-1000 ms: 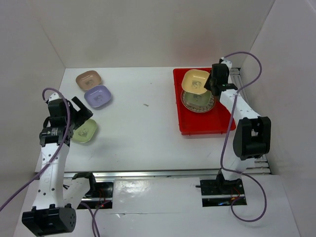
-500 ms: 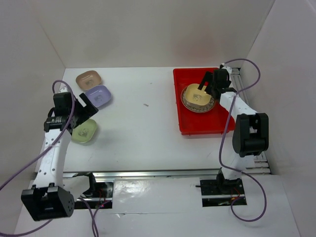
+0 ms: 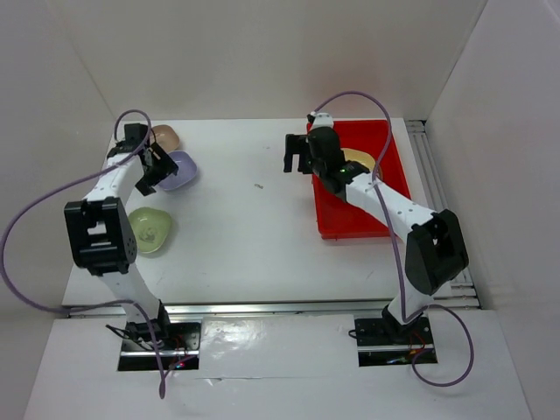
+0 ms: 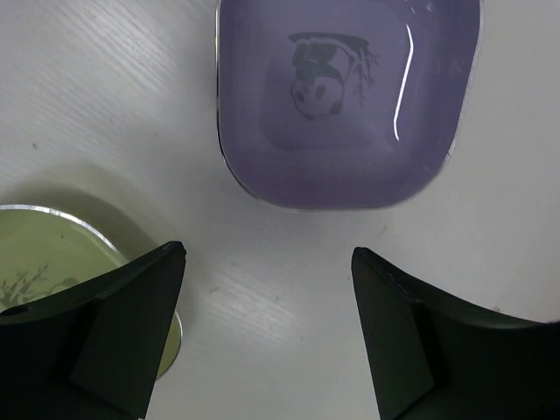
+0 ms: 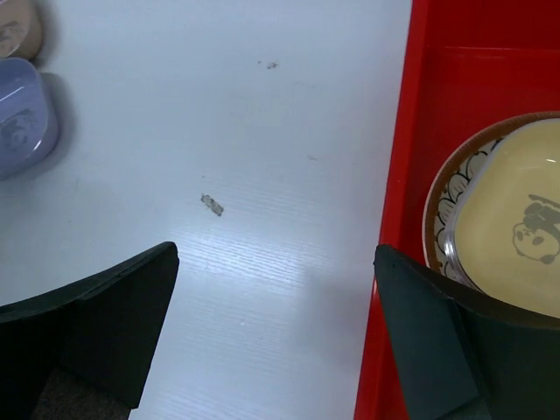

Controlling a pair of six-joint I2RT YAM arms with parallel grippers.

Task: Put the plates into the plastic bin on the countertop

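Left wrist view has the left gripper (image 4: pixel 267 280) empty, jaws apart, the lavender plate (image 4: pixel 346 96) just ahead of the gap and the green plate (image 4: pixel 44 254) partly behind 1 jaw. The right gripper (image 5: pixel 276 297), likewise spread and empty, hovers over the countertop (image 5: pixel 219 131); the plastic bin (image 5: pixel 411 131), holding 2 stacked plates (image 5: pixel 516 227), lies beside 1 jaw. The pick of the lavender plate seems in hand: next, advance, straddle its rim, close.

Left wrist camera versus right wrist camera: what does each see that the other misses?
Only the left wrist view shows the green plate. Only the right wrist view shows the red bin, holding a yellow plate stacked on a round brown plate, plus a tan plate corner. Both show the lavender plate, the white countertop, and open fingers: left fingers in one, right fingers in the other.
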